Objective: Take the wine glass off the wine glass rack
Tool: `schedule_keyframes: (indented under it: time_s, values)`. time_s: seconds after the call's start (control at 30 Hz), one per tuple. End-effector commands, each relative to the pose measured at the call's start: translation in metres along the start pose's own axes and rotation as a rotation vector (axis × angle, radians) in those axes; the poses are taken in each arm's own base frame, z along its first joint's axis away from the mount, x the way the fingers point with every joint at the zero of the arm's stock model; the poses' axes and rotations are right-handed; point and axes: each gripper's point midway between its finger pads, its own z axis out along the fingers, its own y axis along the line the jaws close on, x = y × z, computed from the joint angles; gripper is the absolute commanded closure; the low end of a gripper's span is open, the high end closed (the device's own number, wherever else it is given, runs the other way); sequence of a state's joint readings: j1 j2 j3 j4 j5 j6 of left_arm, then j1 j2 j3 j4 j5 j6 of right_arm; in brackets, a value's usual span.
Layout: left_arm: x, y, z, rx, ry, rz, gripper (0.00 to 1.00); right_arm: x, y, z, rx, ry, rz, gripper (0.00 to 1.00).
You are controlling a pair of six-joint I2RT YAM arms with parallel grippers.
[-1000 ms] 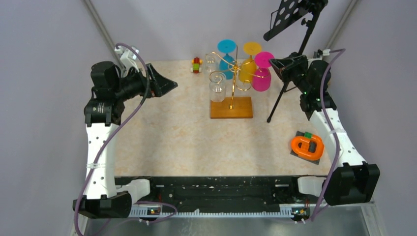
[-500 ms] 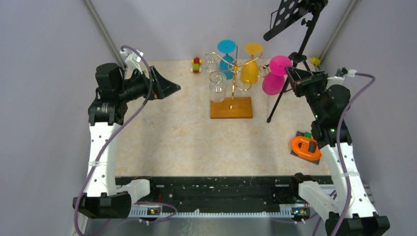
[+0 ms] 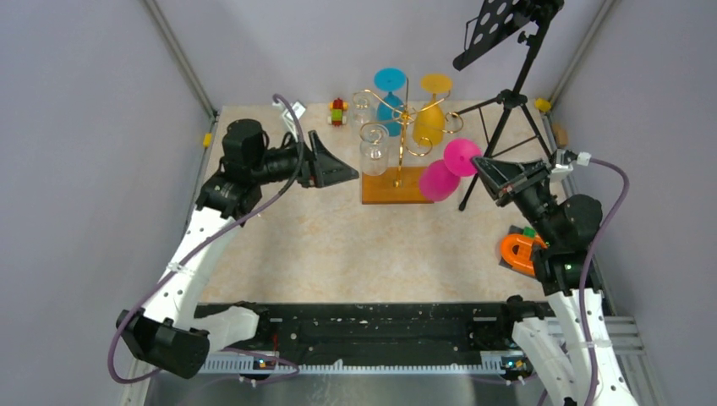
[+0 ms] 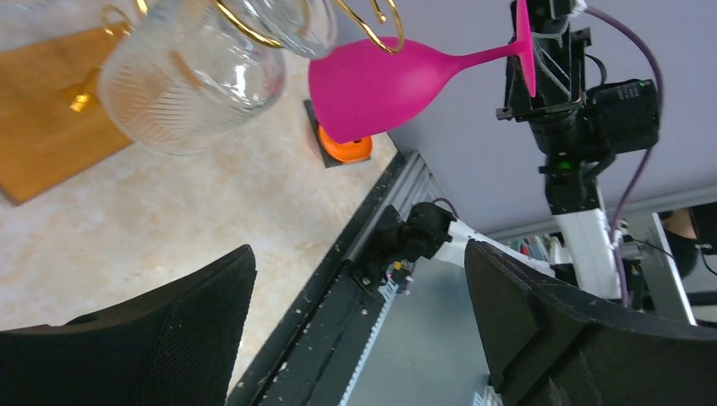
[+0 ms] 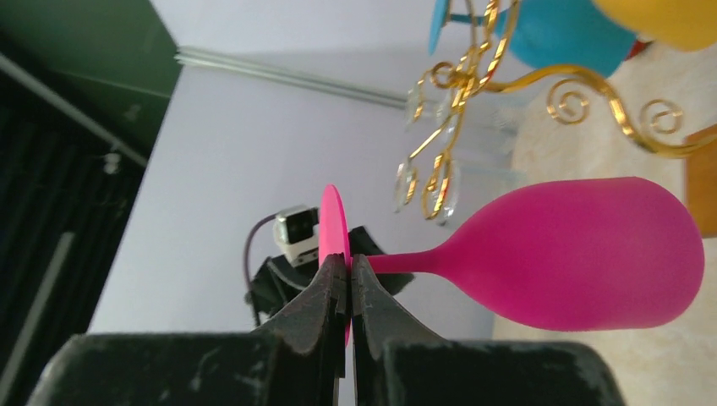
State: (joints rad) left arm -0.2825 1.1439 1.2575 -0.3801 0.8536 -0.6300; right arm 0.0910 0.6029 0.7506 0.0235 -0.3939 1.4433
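Note:
My right gripper (image 3: pixel 480 167) (image 5: pixel 348 258) is shut on the flat foot of a pink wine glass (image 3: pixel 438 180) (image 5: pixel 583 262). The glass hangs upside down in the air, tilted a little, its bowl level with the right end of the rack's wooden base (image 3: pixel 385 193). The gold scroll arms (image 5: pixel 507 80) are above the bowl. My left gripper (image 3: pixel 353 176) (image 4: pixel 359 254) stands open and empty just left of the rack, facing the pink glass (image 4: pixel 380 80).
A teal glass (image 3: pixel 391 93), a yellow glass (image 3: pixel 431 118) and two clear glasses (image 3: pixel 373 148) hang upside down on the rack. A black tripod stand (image 3: pixel 507 93) rises at the back right. An orange part (image 3: pixel 524 251) lies at the right edge. A toy car (image 3: pixel 338 111) sits at the back.
The right gripper has pulled the pink glass rightward off the rack, then brought it forward, tilting it a little. The left arm has swung right, close to the rack.

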Motion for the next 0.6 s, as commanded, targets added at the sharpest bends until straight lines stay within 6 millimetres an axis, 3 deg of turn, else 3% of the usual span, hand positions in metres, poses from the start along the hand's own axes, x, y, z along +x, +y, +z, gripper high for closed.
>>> schedule_keyframes:
  time_s: [0.0, 0.23, 0.57]
  values:
    - [0.001, -0.019, 0.020, 0.070, -0.043, -0.038, 0.04, 0.026, 0.052, -0.021, -0.250, 0.153, 0.128, 1.00]
    - [0.024, -0.031, 0.034, 0.153, -0.087, -0.196, 0.03, 0.032, 0.069, -0.051, -0.400, 0.188, 0.279, 1.00]
    - [0.042, -0.081, 0.050, 0.325, -0.110, -0.263, 0.02, 0.037, 0.095, -0.072, -0.512, 0.246, 0.329, 1.00]
